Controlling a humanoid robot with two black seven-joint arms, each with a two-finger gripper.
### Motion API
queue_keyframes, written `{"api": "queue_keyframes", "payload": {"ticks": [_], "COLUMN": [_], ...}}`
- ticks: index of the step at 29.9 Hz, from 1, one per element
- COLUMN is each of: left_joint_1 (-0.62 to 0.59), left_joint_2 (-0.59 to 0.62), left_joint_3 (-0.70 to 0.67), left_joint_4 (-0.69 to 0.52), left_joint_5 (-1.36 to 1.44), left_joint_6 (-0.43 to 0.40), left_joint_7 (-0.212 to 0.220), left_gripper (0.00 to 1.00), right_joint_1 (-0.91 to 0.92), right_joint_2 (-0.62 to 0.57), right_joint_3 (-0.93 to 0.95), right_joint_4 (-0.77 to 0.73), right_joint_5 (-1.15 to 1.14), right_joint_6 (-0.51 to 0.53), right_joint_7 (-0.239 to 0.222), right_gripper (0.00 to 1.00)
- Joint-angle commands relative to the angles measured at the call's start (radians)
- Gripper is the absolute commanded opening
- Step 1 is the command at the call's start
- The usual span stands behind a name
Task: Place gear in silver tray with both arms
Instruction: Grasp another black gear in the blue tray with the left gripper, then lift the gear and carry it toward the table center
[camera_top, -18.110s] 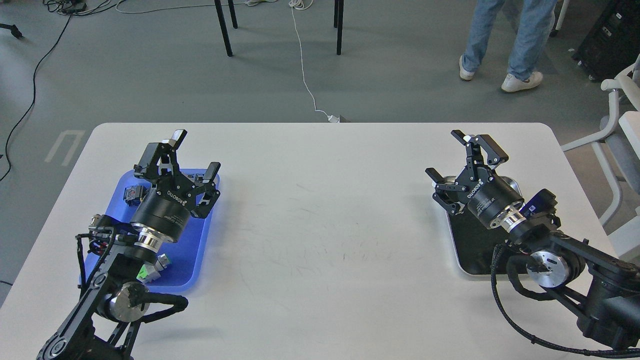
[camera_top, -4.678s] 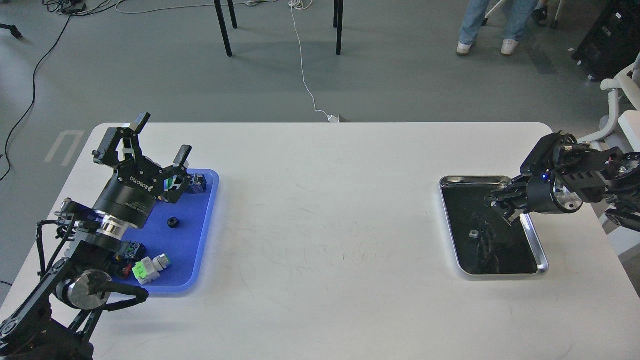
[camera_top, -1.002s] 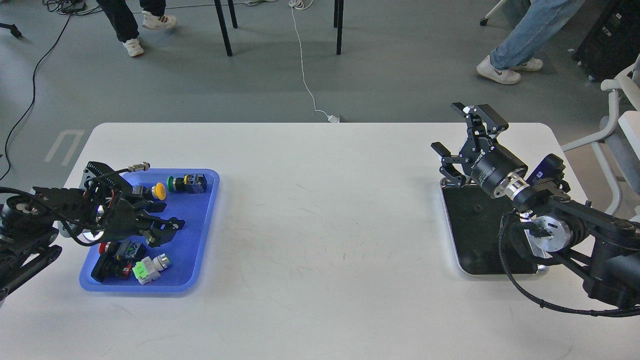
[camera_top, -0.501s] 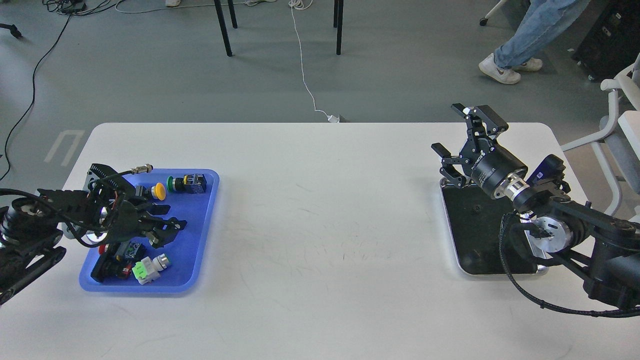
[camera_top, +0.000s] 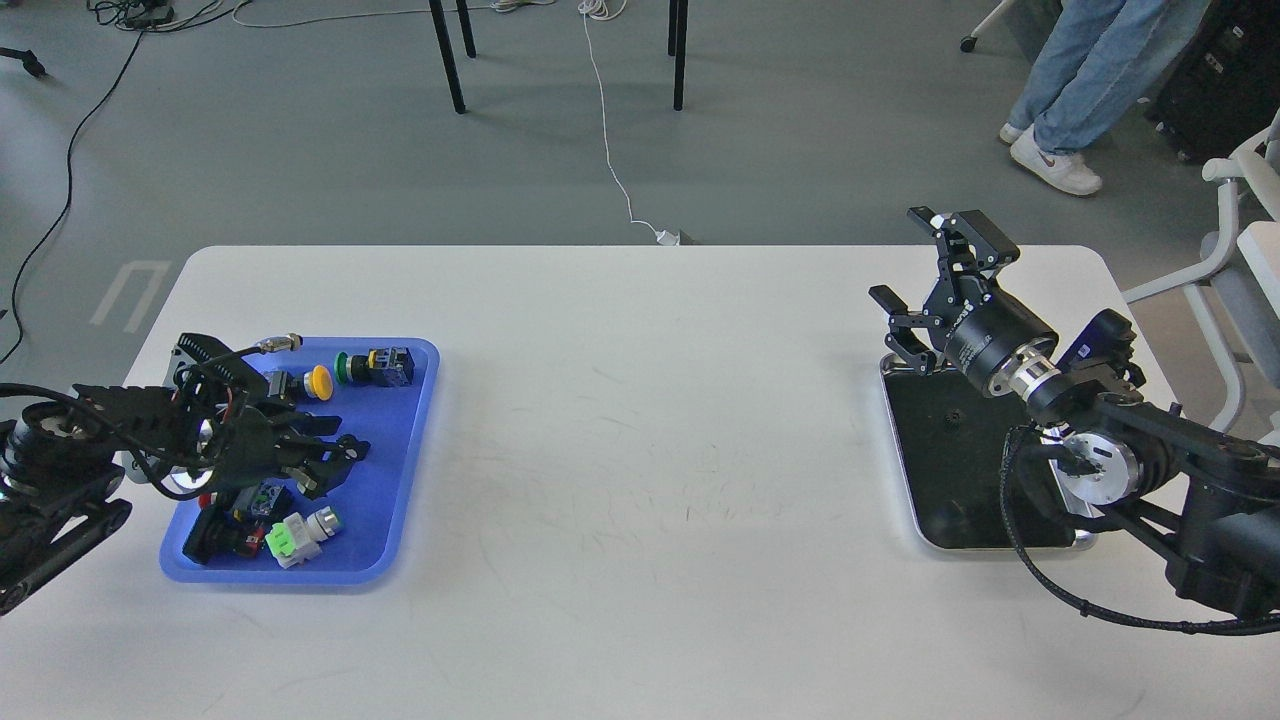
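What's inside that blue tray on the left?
The blue tray holds a yellow-capped button, a green-fronted one and a white-and-green part. The left gripper covers the tray's middle.

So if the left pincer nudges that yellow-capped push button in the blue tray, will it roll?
The yellow-capped push button lies on its side, so its round cap would probably let it roll or pivot. Its boxier dark body may check that. The smooth blue plastic tray probably lets it slide easily.
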Motion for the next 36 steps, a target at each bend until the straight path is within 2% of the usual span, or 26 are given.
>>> {"api": "queue_keyframes", "payload": {"ticks": [1, 5, 14, 23, 27, 30, 32, 36], "left_joint_1": [0.006, 0.006, -0.014, -0.167, -0.223, -0.259, -0.284, -0.328], "left_joint_2": [0.001, 0.000, 0.006, 0.046, 0.038, 0.026, -0.020, -0.152], "left_joint_3": [0.001, -0.001, -0.007, -0.009, -0.007, -0.007, -0.007, -0.004], "left_joint_4": [0.001, 0.001, -0.028, -0.169, -0.256, -0.347, -0.387, -0.387], "left_joint_5": [0.001, 0.001, 0.001, 0.001, 0.001, 0.001, 0.001, 0.001], "left_joint_6": [-0.001, 0.008, 0.011, -0.006, -0.061, -0.147, -0.202, -0.264], "left_joint_7": [0.001, 0.001, 0.001, 0.001, 0.001, 0.001, 0.001, 0.001], "left_gripper": [0.20, 0.14, 0.14, 0.14, 0.15, 0.15, 0.15, 0.15], "right_joint_1": [0.000, 0.000, 0.000, 0.001, 0.003, 0.012, 0.021, 0.066], "right_joint_2": [0.001, 0.001, -0.001, -0.001, -0.001, -0.001, 0.005, 0.010], "right_joint_3": [0.000, 0.000, 0.000, 0.000, 0.002, -0.001, -0.001, -0.016], "right_joint_4": [0.000, 0.000, 0.000, 0.000, 0.000, 0.000, 0.002, 0.000], "right_joint_5": [0.000, 0.000, 0.000, 0.000, 0.000, 0.000, -0.002, -0.002], "right_joint_6": [0.000, 0.000, 0.000, 0.000, 0.000, 0.000, 0.000, 0.000], "right_joint_7": [0.000, 0.000, 0.000, 0.000, 0.000, 0.000, 0.000, 0.000], "right_gripper": [0.98, 0.98, 0.98, 0.98, 0.98, 0.98, 0.98, 0.98]}}
